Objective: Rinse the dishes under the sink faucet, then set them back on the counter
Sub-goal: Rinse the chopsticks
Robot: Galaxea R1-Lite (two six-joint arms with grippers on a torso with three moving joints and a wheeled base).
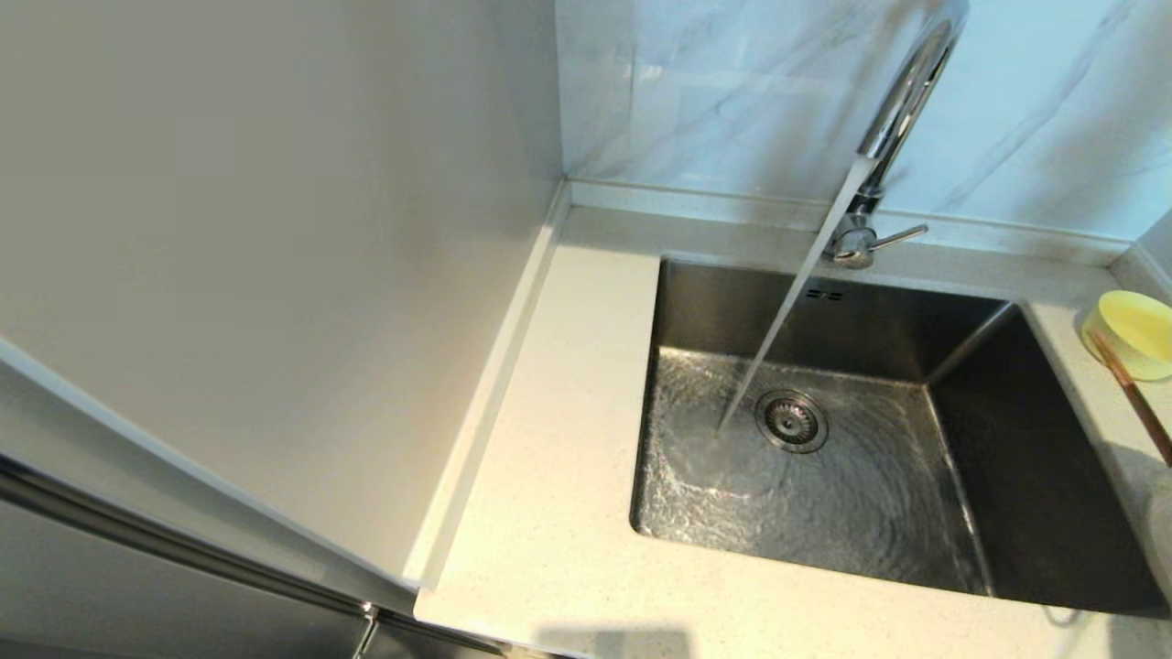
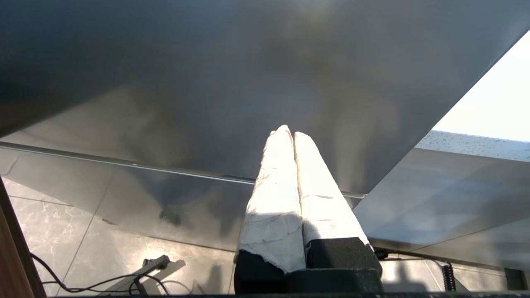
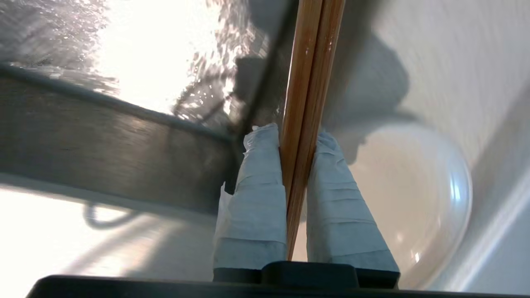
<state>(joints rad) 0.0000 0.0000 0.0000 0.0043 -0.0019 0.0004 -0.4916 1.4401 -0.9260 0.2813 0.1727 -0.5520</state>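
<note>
A: From the head, the faucet [image 1: 893, 128] is running; its stream lands in the sink [image 1: 824, 513] just left of the drain strainer [image 1: 791, 420]. At the far right of the counter [image 1: 549, 513] sits the yellow bowl [image 1: 1134, 331], with the chopsticks [image 1: 1135, 394] slanting across its near edge and cut off by the frame. Neither arm shows there.

B: The right wrist fills that in. The right claw [image 3: 298, 136] is pinched on the chopsticks [image 3: 308, 103], which run out past its tips, beside the sink's right rim. The off-white plate [image 3: 414, 194] lies on the counter just under it, only a sliver of its edge seen from the head.

A: And the left?

B: The left claw [image 2: 287, 134] has its wrapped fingers [image 2: 275, 198] pressed together on nothing, down below the counter facing a grey cabinet panel [image 2: 248, 82], over the tiled floor [image 2: 83, 248].
</note>
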